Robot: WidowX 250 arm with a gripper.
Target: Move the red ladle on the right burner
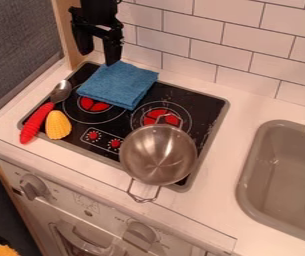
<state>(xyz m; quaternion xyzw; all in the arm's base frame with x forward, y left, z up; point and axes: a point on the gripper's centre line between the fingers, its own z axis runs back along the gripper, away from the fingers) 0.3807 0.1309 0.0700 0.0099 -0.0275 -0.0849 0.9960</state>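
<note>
High at the upper left, the black gripper [98, 56] hangs open above the back of the stove, just behind the folded blue cloth, with nothing between its fingers. The red ladle [36, 123] lies along the stove's left edge, its red handle toward the front and its metal bowl toward the back, well in front of and to the left of the gripper. The right burner [156, 118] is a red-centred ring on the black stovetop; a metal pot covers its front part.
A blue cloth [118, 84] lies over the back left of the stove and part of the left burner [94, 105]. Beside the ladle is a yellow shell-shaped object [58, 125]. The metal pot [158, 155] stands front right. A grey sink [285, 175] is at the right; a tiled wall rises behind.
</note>
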